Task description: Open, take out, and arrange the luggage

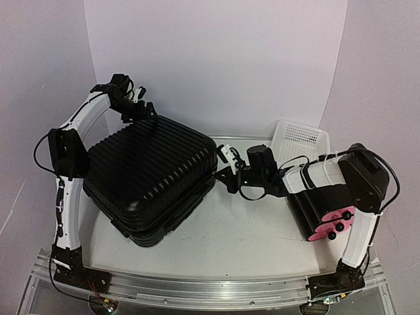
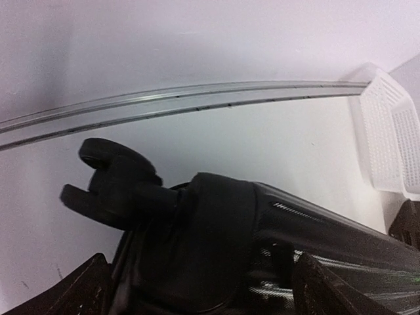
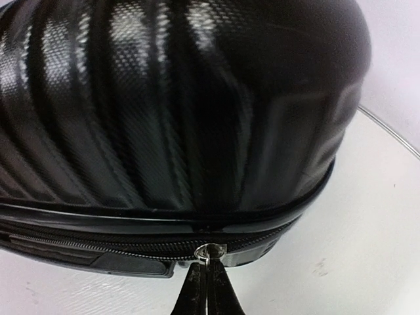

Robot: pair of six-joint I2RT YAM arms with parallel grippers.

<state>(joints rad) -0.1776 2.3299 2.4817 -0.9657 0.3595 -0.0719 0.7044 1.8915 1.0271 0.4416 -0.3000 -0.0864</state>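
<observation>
The luggage (image 1: 151, 180) is a large black ribbed suitcase lying flat and closed on the left half of the table. My right gripper (image 1: 220, 174) is at its right side, shut on the silver zipper pull (image 3: 211, 252); in the right wrist view its fingertips (image 3: 197, 282) pinch the pull just below the zipper line of the luggage (image 3: 164, 98). My left gripper (image 1: 136, 106) is at the luggage's far left corner. Its fingers (image 2: 82, 289) stand wide apart, open, with the luggage corner (image 2: 210, 249) between them and a small black wheel (image 2: 111, 177) just beyond.
A black box with pink drawer fronts (image 1: 325, 207) lies by the right arm. A white mesh basket (image 1: 302, 139) stands at the back right; it also shows in the left wrist view (image 2: 387, 138). The metal table rail (image 1: 210, 285) runs along the near edge.
</observation>
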